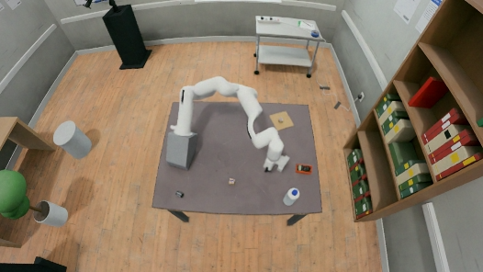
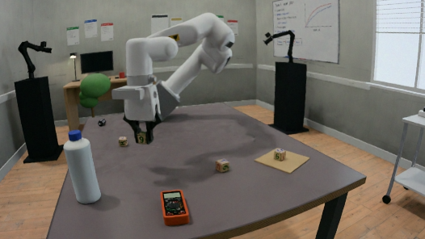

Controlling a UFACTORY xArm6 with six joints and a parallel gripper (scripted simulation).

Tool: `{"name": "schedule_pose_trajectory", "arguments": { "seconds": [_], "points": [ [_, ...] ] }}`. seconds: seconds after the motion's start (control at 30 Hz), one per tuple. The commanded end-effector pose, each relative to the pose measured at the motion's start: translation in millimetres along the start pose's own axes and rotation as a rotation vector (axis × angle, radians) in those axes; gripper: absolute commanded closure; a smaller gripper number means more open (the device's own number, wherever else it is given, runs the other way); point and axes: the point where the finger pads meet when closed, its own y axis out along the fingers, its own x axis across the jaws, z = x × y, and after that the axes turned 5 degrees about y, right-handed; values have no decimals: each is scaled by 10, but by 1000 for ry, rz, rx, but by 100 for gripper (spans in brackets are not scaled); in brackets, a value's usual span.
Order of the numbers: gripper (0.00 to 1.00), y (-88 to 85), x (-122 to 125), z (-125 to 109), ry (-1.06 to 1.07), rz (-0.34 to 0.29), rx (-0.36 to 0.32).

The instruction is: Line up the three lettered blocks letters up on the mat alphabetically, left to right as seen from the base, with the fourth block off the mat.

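My gripper (image 2: 141, 135) is shut on a small wooden block (image 2: 141, 138) with a green mark on its side and holds it a little above the grey table; in the overhead view my gripper (image 1: 271, 167) is near the table's right side. A second block (image 2: 123, 141) rests on the table just beside it, and shows in the overhead view (image 1: 232, 181) too. A third block (image 2: 222, 165) lies off the mat near the table's middle. A fourth block (image 2: 279, 154) sits on the tan mat (image 2: 282, 161), which is also in the overhead view (image 1: 281, 120).
A white bottle with a blue cap (image 2: 82, 169) stands near the table's corner. An orange multimeter (image 2: 174, 207) lies near the front edge, close to my gripper in the overhead view (image 1: 303, 169). A small black object (image 2: 102, 122) lies at the far corner.
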Motion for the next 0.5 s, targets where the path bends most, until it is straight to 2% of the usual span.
{"name": "schedule_pose_trajectory", "arguments": {
  "seconds": [0.0,0.37,0.47],
  "points": [
    [72,-105,-4,-2,-1,0,1],
    [72,-138,-6,-2,-1,0,1],
    [72,-143,-85,-9,11,-2,2]
  ]
}}
